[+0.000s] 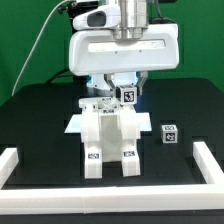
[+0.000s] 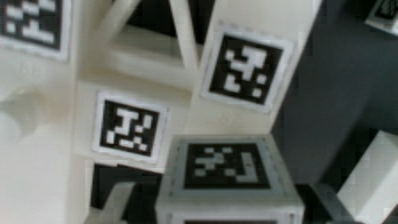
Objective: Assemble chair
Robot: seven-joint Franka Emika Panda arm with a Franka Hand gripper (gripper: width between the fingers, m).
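In the exterior view, we find the chair (image 1: 108, 140) partly built and standing near the middle of the black counter (image 1: 40, 120). A flat slab carries two long bars that reach toward the camera, each with a tag at its near end. The arm (image 1: 120, 45) hangs over the rear of this assembly. A tagged part (image 1: 127, 95) sits directly beneath the wrist, either touching the structure or just above it; we cannot tell which. One small cube (image 1: 169, 133) lies apart on the exterior view's right, unjoined. We judge the build to be roughly midway: the slab and bars are joined, the rear part appears to be the step in hand, and at least the loose cube is not yet fitted. In the wrist view, we see several tagged white faces at close range. Among them is a block (image 2: 222, 168) with dark gaps on either side, and a taller tagged panel (image 2: 242, 66) beyond it. The jaws are pinching the part beneath the wrist.
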